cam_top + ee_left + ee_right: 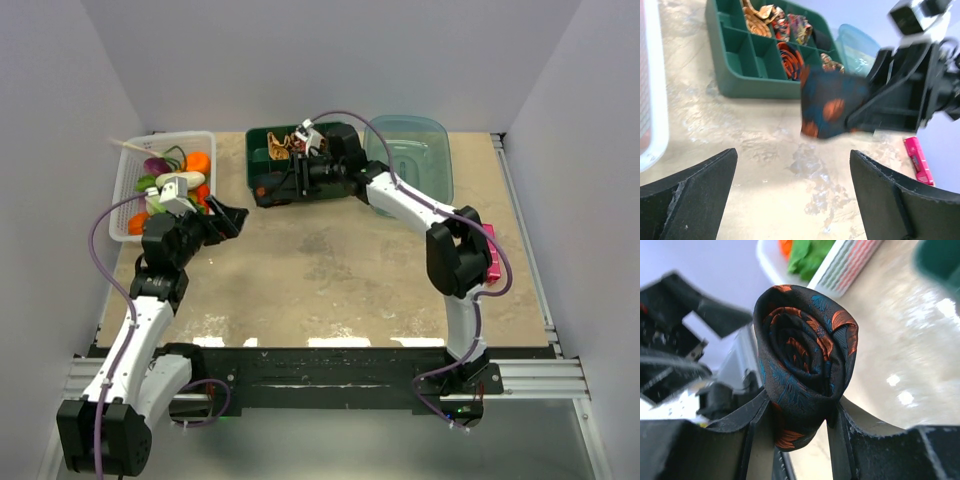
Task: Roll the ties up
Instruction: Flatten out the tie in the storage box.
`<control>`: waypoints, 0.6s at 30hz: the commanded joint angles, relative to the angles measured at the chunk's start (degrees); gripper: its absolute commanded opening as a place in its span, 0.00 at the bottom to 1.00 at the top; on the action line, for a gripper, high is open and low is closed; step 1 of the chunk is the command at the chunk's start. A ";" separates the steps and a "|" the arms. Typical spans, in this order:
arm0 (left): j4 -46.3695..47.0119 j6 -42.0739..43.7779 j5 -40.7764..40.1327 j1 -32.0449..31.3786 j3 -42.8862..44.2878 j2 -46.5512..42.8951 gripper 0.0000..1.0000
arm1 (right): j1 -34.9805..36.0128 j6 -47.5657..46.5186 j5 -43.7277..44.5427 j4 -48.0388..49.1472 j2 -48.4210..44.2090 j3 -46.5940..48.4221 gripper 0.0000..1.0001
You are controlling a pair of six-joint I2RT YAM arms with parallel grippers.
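The right hand (800, 415) pinches a coiled dark tie (805, 355) near the green tray (732, 75); the left hand (792, 157) hangs spread wide, empty

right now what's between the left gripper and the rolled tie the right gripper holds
Nothing but bare table between left gripper and tie, seen in the left wrist view.

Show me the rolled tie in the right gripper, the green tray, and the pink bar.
rolled tie (802, 360), right wrist view, centre of the coil.
green tray (756, 82), left wrist view, near outer wall.
pink bar (918, 160), left wrist view, mid-length.
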 commanded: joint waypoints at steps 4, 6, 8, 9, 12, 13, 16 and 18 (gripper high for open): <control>-8.84 3.11 -7.17 -0.23 6.17 1.10 1.00 | -0.95 -6.50 17.21 -14.99 3.99 18.03 0.09; -11.23 1.43 -9.21 -0.23 7.41 2.06 1.00 | -0.95 -7.20 20.73 -17.90 5.22 20.95 0.09; -13.34 1.52 -9.57 -0.23 9.34 3.46 1.00 | -0.95 -8.35 25.74 -21.22 5.92 24.91 0.09; -14.13 1.61 -9.74 -0.23 10.04 4.00 1.00 | -0.95 -8.87 27.23 -22.46 6.54 26.23 0.09; -16.86 2.40 -10.36 -0.23 13.12 6.46 1.00 | -0.95 -10.02 33.21 -25.54 7.42 31.58 0.08; -17.56 2.75 -9.75 -0.23 14.43 7.33 1.00 | -0.95 -10.89 34.35 -26.16 8.21 32.56 0.08; -19.49 4.24 -7.65 -0.23 17.59 10.50 1.00 | -1.04 -12.47 39.10 -28.97 9.70 36.60 0.07; -20.55 5.38 -6.76 -0.23 19.09 12.87 1.00 | -1.13 -13.18 42.27 -29.51 10.06 38.27 0.07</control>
